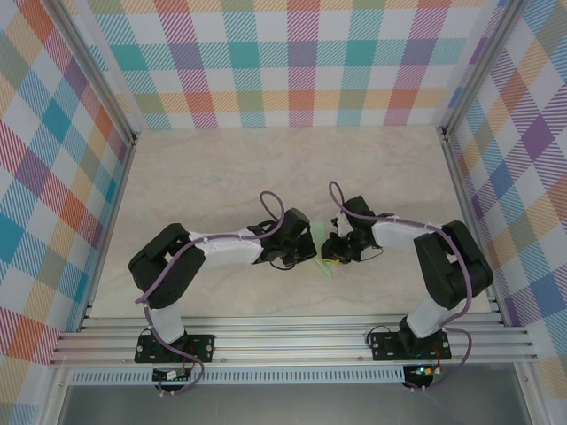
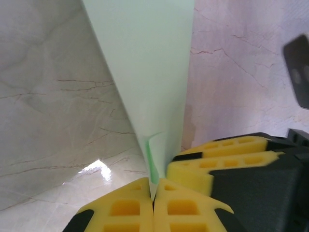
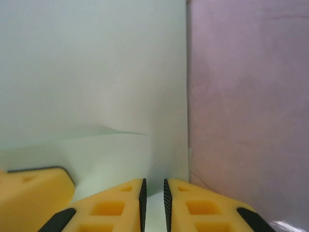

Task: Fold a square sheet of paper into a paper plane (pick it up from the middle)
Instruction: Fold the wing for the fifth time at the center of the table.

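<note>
The pale mint-green sheet of paper point(image 1: 321, 237), folded into a narrow tapering shape, is held up between the two arms at the table's middle. My left gripper point(image 1: 308, 251) point(image 2: 154, 193) is shut on the paper's point(image 2: 149, 72) narrow lower end, where a small creased flap shows. My right gripper point(image 1: 331, 251) point(image 3: 153, 193) faces it from the right with a narrow gap between its jaws. In the right wrist view the broad paper point(image 3: 96, 72) shows through that gap, just beyond the pads. The right fingers point(image 2: 217, 166) sit close beside the left ones.
The pale marbled table point(image 1: 266, 168) stretches away behind the grippers. Checked walls with metal frame posts point(image 1: 133, 142) close it in at the left, right and back. A metal rail point(image 1: 292, 341) carries both arm bases at the near edge.
</note>
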You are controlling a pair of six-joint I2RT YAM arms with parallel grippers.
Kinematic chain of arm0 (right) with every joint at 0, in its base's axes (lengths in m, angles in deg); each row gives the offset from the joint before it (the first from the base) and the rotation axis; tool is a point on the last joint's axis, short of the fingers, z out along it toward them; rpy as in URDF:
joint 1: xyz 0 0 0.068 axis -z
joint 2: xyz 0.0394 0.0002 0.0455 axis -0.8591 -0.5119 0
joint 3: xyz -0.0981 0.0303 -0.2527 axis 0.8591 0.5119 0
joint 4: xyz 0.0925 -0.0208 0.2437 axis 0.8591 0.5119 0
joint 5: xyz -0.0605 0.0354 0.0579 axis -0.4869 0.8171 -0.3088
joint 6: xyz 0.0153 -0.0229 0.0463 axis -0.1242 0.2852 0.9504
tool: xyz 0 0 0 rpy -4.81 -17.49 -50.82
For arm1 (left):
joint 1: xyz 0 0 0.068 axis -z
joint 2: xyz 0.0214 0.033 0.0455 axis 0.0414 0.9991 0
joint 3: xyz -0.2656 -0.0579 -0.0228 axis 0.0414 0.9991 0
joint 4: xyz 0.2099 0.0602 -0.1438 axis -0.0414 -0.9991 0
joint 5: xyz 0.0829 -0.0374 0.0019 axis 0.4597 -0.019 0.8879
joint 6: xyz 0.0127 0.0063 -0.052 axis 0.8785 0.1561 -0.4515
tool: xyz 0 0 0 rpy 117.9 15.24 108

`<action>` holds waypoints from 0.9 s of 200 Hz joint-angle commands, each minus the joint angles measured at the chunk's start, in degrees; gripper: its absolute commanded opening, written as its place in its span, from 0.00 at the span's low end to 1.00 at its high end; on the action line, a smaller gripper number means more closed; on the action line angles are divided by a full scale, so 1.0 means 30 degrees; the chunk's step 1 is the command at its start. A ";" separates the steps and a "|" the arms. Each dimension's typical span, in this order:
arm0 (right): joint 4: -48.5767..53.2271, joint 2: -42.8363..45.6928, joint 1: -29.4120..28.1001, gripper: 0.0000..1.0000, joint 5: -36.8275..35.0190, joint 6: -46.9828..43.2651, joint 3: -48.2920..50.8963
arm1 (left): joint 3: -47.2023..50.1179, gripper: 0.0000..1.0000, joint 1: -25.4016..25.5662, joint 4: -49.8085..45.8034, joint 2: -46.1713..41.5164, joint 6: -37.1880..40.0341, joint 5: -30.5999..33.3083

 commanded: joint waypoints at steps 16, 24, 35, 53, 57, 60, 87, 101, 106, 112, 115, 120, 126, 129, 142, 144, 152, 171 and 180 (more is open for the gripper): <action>-0.1325 0.2562 0.0032 0.23 -0.0729 -0.0425 0.1719 | -0.0832 0.05 -0.0134 -0.1743 0.0257 0.0160 -0.0207; -0.1755 0.3050 0.0047 0.24 -0.0451 -0.0425 0.2125 | -0.0899 0.05 -0.0133 -0.1807 0.0309 0.0159 -0.0277; -0.2239 0.3655 -0.0004 0.25 -0.0237 -0.0420 0.2601 | -0.0968 0.05 -0.0155 -0.1881 0.0373 0.0159 -0.0325; -0.3370 0.4718 -0.0176 0.29 0.0023 -0.0526 0.3495 | -0.1081 0.05 -0.0155 -0.1884 0.0448 0.0152 -0.0437; -0.3599 0.4911 -0.0210 0.30 0.0112 -0.0534 0.3669 | -0.1124 0.05 -0.0147 -0.1870 0.0478 0.0142 -0.0472; -0.3738 0.5035 -0.0241 0.31 0.0194 -0.0553 0.3790 | -0.1153 0.05 -0.0167 -0.1869 0.0492 0.0132 -0.0510; -0.4628 0.5285 -0.0907 0.35 0.0339 -0.1024 0.4203 | -0.1453 0.05 -0.0199 -0.2040 0.0582 0.0130 -0.0586; -0.5089 0.5274 -0.1279 0.36 -0.0056 -0.1085 0.4430 | -0.1565 0.05 -0.0218 -0.2052 0.0640 0.0131 -0.0706; -0.5347 0.5274 -0.1366 0.36 -0.0073 -0.1076 0.4560 | -0.1580 0.05 -0.0220 -0.2045 0.0633 0.0103 -0.0723; -0.5626 0.5274 -0.1457 0.36 -0.0223 -0.1068 0.4684 | -0.1580 0.05 -0.0229 -0.2023 0.0611 0.0061 -0.0731; -0.5771 0.5274 -0.1536 0.36 -0.0357 -0.1008 0.4741 | -0.1580 0.05 -0.0229 -0.2031 0.0611 0.0023 -0.0755; -0.5973 0.5285 -0.1618 0.36 -0.0548 -0.0996 0.4926 | -0.1580 0.05 -0.0243 -0.1990 0.0596 -0.0044 -0.0792; -0.6149 0.5274 -0.1748 0.36 -0.0738 -0.1065 0.5046 | -0.1587 0.05 -0.0257 -0.1958 0.0567 -0.0071 -0.0892; -0.6224 0.5274 -0.1803 0.36 -0.0847 -0.1118 0.5087 | -0.1581 0.05 -0.0283 -0.1946 0.0580 -0.0100 -0.0911; -0.6538 0.5230 -0.2029 0.36 -0.1244 -0.1347 0.5292 | -0.1580 0.05 -0.0295 -0.1931 0.0552 -0.0239 -0.1048; -0.6554 0.5223 -0.2031 0.36 -0.1277 -0.1362 0.5293 | -0.1580 0.05 -0.0326 -0.1928 0.0567 -0.0248 -0.1079; -0.6847 0.5243 -0.2212 0.36 -0.1599 -0.1575 0.5459 | -0.1580 0.05 -0.0358 -0.1885 0.0580 -0.0323 -0.1147; -0.7565 0.5318 -0.2711 0.37 -0.2372 -0.2081 0.5800 | -0.1640 0.06 -0.0375 -0.1841 0.0610 -0.0390 -0.1268; -0.7854 0.5292 -0.2985 0.37 -0.2754 -0.2345 0.5939 | -0.1668 0.06 -0.0386 -0.1865 0.0596 -0.0390 -0.1337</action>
